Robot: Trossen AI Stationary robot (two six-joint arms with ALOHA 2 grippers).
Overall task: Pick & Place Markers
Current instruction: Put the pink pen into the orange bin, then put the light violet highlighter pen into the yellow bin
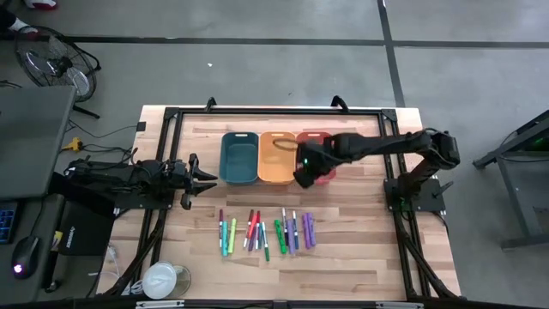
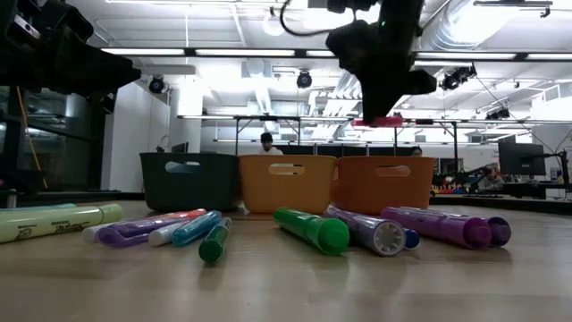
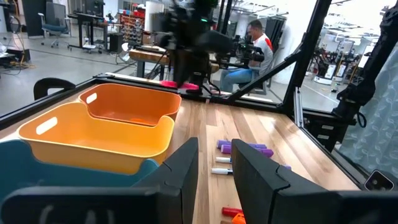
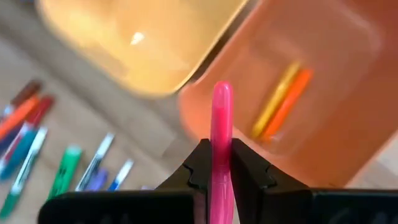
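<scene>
Pink marker (image 4: 221,134) upright between right tool (image 4: 216,163) fingers, above orange bin (image 4: 323,93).

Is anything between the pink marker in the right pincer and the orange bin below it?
Nothing visible. The right pincer holds the pink marker above the orange bin, which is open-topped, with two markers on its floor.

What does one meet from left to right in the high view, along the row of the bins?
left gripper → teal bin → yellow-orange bin → right gripper, shut on a pink marker, at the edge of the orange bin → base of the right arm.
</scene>
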